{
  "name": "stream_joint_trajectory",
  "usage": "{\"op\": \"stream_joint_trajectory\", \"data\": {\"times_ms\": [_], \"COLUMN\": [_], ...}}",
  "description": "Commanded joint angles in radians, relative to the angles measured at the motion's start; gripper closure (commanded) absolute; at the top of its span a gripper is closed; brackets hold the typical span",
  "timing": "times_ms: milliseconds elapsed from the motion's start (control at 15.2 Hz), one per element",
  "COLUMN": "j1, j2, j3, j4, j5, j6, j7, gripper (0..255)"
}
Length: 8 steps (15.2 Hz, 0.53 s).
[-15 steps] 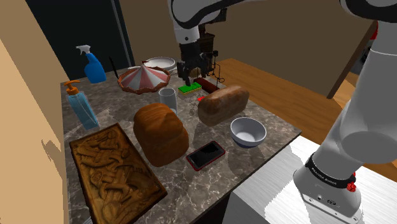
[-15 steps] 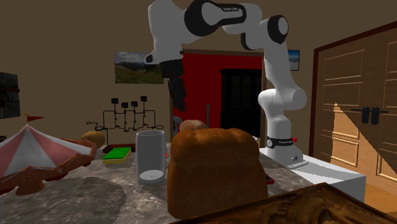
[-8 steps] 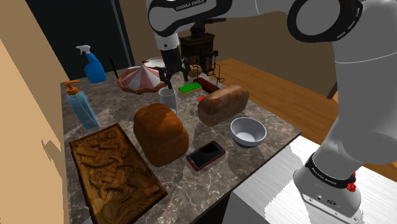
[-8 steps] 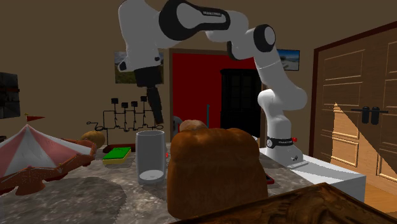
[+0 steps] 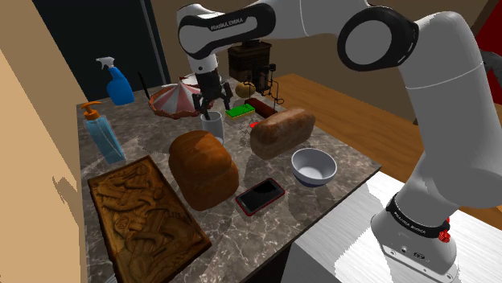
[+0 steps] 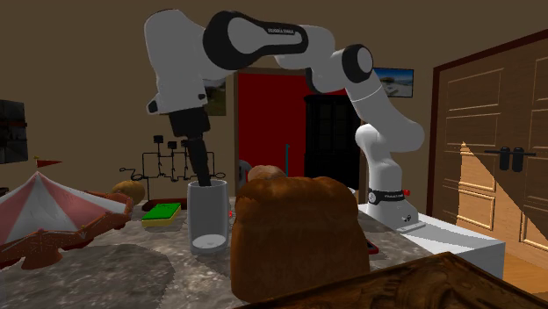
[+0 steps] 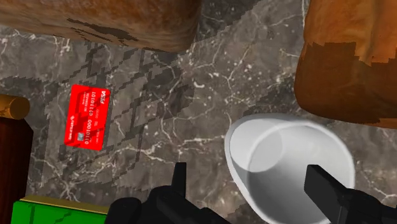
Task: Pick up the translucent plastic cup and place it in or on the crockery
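The task is at its opening step, and nothing has been lifted yet. The translucent cup (image 5: 212, 126) stands upright on the marble desk (image 5: 141, 141), toward the far side. In the shoulder view it sits just beyond the round brown loaf (image 5: 203, 169) and to the left of the longer loaf (image 5: 281, 131).

The gripper (image 7: 249, 173) hangs straight over the cup, pointing down, with its two fingers spread apart and clasping nothing. In the wrist view one finger (image 7: 180, 177) stands outside the cup's wall, over bare marble. The other is at the opposite side of the rim, and I cannot tell whether it is inside or outside the wall. In the second exterior view the fingertips are down at the level of the cup's mouth.

By my judgement the approach is nearly finished, and the rest remains to be done. The gripper must sink a little lower, close on the wall and lift the cup. It must then carry the cup to the white dish, which waits at the desk's far edge in the shoulder view. A red card (image 7: 87, 117) lies flat on the marble near the cup, out of the way.
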Motion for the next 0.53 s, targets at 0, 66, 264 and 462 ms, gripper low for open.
{"op": "stream_joint_trajectory", "data": {"times_ms": [0, 66, 264, 462], "j1": [-0.002, -0.004, -0.004, -0.004], "j2": [-0.007, -0.011, -0.011, -0.011], "j3": [0.000, 0.000, 0.000, 0.000], "j4": [-0.036, -0.064, -0.064, -0.064], "j5": [0.000, 0.000, 0.000, 0.000], "j6": [0.030, 0.053, 0.053, 0.053], "j7": [0.001, 0.001, 0.001, 0.001], "gripper": [0, 0, 0, 0]}}
